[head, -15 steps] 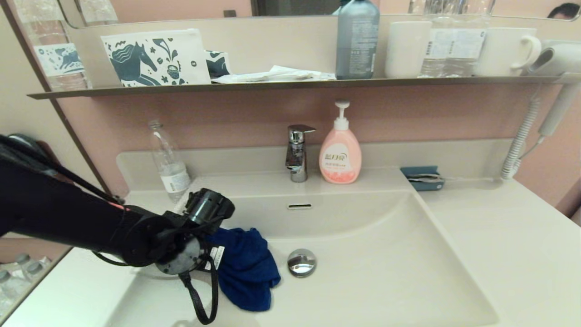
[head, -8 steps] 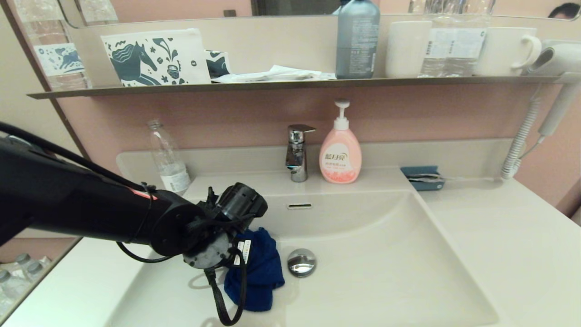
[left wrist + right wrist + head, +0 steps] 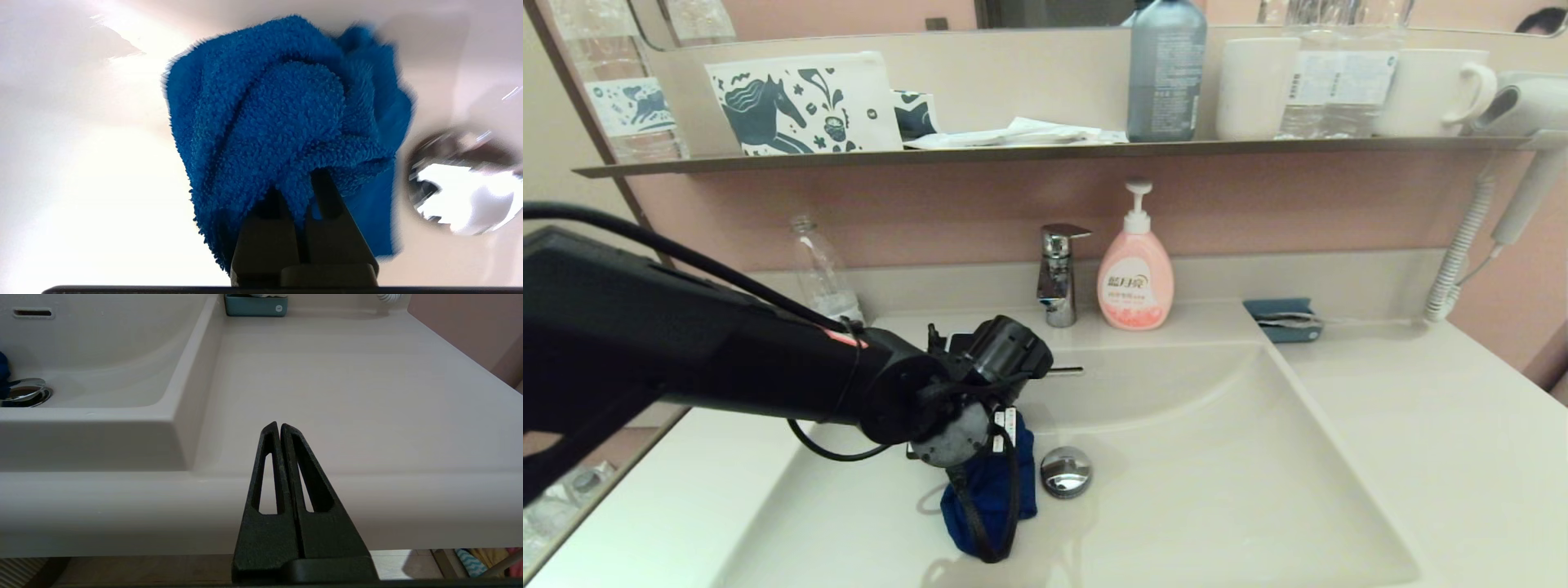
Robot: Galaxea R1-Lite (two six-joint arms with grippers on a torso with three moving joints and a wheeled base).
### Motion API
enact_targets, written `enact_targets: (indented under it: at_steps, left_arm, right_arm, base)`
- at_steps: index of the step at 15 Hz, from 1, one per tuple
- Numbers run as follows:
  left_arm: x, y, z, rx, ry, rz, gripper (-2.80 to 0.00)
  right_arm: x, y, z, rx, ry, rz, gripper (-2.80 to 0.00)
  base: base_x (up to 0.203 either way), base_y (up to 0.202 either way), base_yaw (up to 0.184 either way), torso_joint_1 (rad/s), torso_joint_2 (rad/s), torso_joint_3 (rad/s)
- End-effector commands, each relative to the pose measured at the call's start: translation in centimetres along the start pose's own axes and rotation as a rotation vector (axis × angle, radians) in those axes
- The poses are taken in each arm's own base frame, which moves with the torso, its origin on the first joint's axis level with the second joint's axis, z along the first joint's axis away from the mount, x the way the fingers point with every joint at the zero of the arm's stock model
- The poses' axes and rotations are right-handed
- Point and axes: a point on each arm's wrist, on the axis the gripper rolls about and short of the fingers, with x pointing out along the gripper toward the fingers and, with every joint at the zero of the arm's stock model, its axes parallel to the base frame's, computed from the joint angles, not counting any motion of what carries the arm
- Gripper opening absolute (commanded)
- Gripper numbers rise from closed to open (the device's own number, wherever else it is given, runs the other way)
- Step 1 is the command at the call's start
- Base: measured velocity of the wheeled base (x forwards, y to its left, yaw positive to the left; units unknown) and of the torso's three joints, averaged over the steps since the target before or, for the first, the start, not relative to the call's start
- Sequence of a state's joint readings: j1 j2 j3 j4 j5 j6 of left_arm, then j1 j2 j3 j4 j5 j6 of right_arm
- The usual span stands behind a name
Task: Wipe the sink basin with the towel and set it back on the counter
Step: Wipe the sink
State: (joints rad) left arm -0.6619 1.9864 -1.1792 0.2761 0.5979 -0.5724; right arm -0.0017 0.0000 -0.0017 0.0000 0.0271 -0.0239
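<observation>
I have my left gripper (image 3: 300, 196) down inside the sink basin (image 3: 1217, 490). Its two fingers are squeezed tight on a fold of the blue towel (image 3: 282, 130). The towel is bunched up in a soft lump and rests on the basin floor under the fingers. From my head camera I see the towel (image 3: 988, 498) low in the basin, on its floor, just beside the shiny round drain plug (image 3: 1066, 471). My left arm reaches across from the left and hides the top of the towel. A black strap loops down in front of it.

My right gripper (image 3: 280, 428) is not in the sink. It sits low, just in front of the counter's edge, with its fingers pressed together and nothing between them. The counter (image 3: 347, 396) spreads out flat past it, to the right of the basin.

At the back I see the tap (image 3: 1058, 273), a pink soap bottle (image 3: 1135, 278) beside it, and a clear water bottle (image 3: 823, 273) behind my left arm.
</observation>
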Motion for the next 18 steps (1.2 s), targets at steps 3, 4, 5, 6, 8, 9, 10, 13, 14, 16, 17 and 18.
enact_targets:
  at_steps: [3, 4, 5, 6, 8, 9, 10, 13, 14, 16, 17, 18]
  left_arm:
    - [4.1, -3.3, -1.1, 0.004, -0.024, -0.013, -2.80]
    - [5.1, -4.2, -1.5, 0.001, -0.039, -0.026, -2.80]
    - [5.9, -5.2, -1.8, -0.017, -0.070, -0.052, -2.80]
    - [6.3, -6.2, -2.0, -0.033, -0.104, -0.081, -2.80]
    - [5.4, -8.3, -2.0, -0.041, -0.163, -0.118, -2.80]
    - [5.0, -9.2, -1.7, -0.052, -0.192, -0.125, -2.80]
    - [4.6, -10.0, -1.4, -0.063, -0.213, -0.136, -2.80]
    - [3.9, -12.9, -1.5, -0.082, -0.250, -0.158, -2.80]
    - [3.8, -13.6, -1.3, -0.092, -0.260, -0.161, -2.80]
    - [3.4, -14.7, -0.7, -0.099, -0.270, -0.170, -2.80]
    - [2.8, -15.3, -0.6, -0.100, -0.270, -0.178, -2.80]
    - [2.0, -15.8, -0.6, -0.099, -0.262, -0.186, -2.80]
  right_arm:
    - [0.0, 0.0, 0.0, -0.001, 0.000, 0.001, -2.80]
    - [0.0, 0.0, 0.0, -0.001, 0.000, 0.001, -2.80]
    - [0.0, 0.0, 0.0, -0.001, 0.000, 0.001, -2.80]
    - [0.0, 0.0, 0.0, -0.001, 0.000, 0.001, -2.80]
    - [0.0, 0.0, 0.0, -0.001, 0.000, 0.001, -2.80]
    - [0.0, 0.0, 0.0, -0.001, 0.000, 0.001, -2.80]
    - [0.0, 0.0, 0.0, -0.001, 0.000, 0.001, -2.80]
    - [0.0, 0.0, 0.0, -0.001, 0.000, 0.001, -2.80]
    - [0.0, 0.0, 0.0, -0.001, 0.000, 0.001, -2.80]
    - [0.0, 0.0, 0.0, -0.001, 0.000, 0.001, -2.80]
    - [0.0, 0.0, 0.0, -0.001, 0.000, 0.001, -2.80]
    - [0.0, 0.0, 0.0, -0.001, 0.000, 0.001, -2.80]
  base:
    - [0.000, 0.000, 0.000, 0.000, 0.00, 0.000]
    - [0.000, 0.000, 0.000, 0.000, 0.00, 0.000]
    - [0.000, 0.000, 0.000, 0.000, 0.00, 0.000]
    - [0.000, 0.000, 0.000, 0.000, 0.00, 0.000]
    - [0.000, 0.000, 0.000, 0.000, 0.00, 0.000]
    - [0.000, 0.000, 0.000, 0.000, 0.00, 0.000]
    - [0.000, 0.000, 0.000, 0.000, 0.00, 0.000]
    - [0.000, 0.000, 0.000, 0.000, 0.00, 0.000]
    - [0.000, 0.000, 0.000, 0.000, 0.00, 0.000]
    - [0.000, 0.000, 0.000, 0.000, 0.00, 0.000]
    - [0.000, 0.000, 0.000, 0.000, 0.00, 0.000]
    - [0.000, 0.000, 0.000, 0.000, 0.00, 0.000]
